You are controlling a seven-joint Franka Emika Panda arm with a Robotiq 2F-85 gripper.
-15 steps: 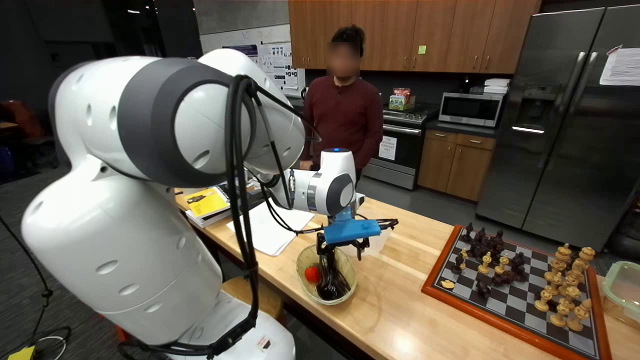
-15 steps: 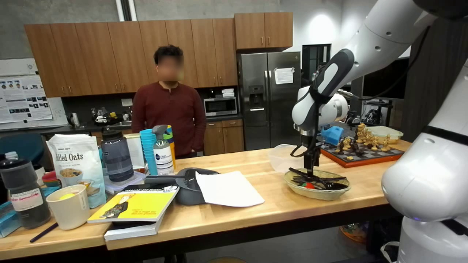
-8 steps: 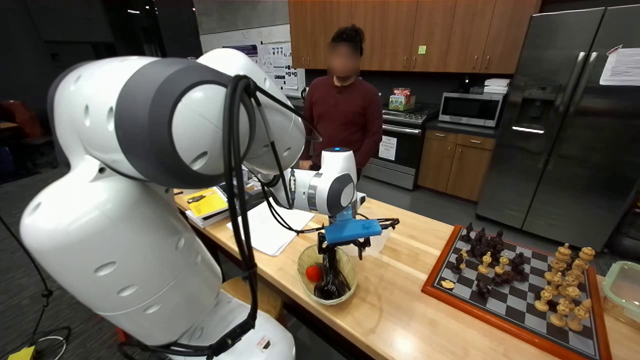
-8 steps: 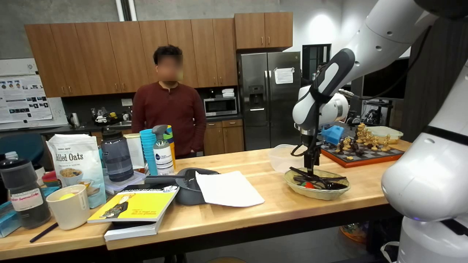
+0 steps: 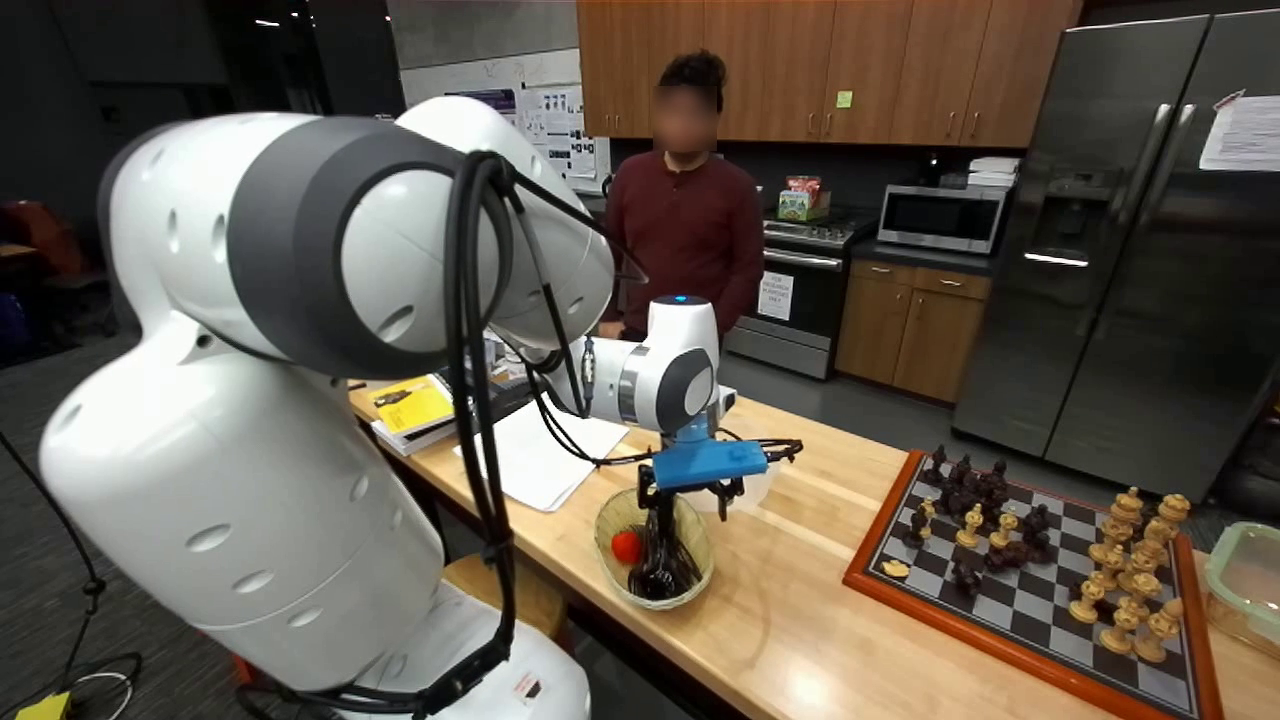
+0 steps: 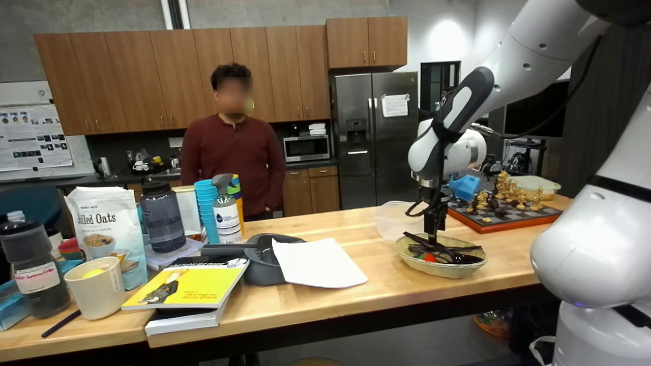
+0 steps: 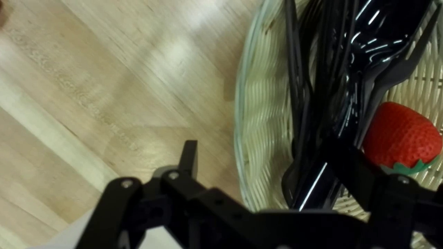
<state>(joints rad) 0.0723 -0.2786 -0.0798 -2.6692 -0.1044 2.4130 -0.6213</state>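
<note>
A: Noticed any change just now?

B: Only caught a faint sideways drift of the hand [image 7: 261, 145] in both exterior views over the last second, with hardly any stir in the woven basket [image 7: 264, 103] beneath. Took that for a small adjustment, with nothing lifted out.

A: Gripped anything?

B: Nothing. Had fingers [image 7: 189, 157] spread wide, with one outside the rim [image 7: 238, 114] above the desk [image 7: 138, 86] and its partner over the black utensils [image 7: 349, 93] inside the basket. Could not tell of any touch against them.

A: Found what beside those?

B: Found a red strawberry [image 7: 401, 135] with green leaves, just beside them in the same basket. Judged the tangle of utensils, the close-lying strawberry and the rim between the fingers as the things most in the way.

A: Spotted more on the desk?

B: Spotted a translucent container [image 6: 394, 221] just past the hand, near the basket. Made out a chessboard [image 5: 1030, 600] set with pieces [image 5: 1124, 622] on one side, well apart; on the opposite side, white paper [image 6: 320, 262] overlapping a grey dustpan [image 6: 262, 269]. Farther along, picked out a yellow book [image 6: 193, 292], a mug [image 6: 96, 292] and a bag of oats [image 6: 107, 236].

A: Saw anything at the back?

B: Saw a person [image 6: 234, 157] in a maroon shirt across the desk. Beyond, noted a microwave [image 6: 306, 148], a steel fridge [image 6: 363, 168] and wooden cabinets [image 6: 178, 76].
</note>
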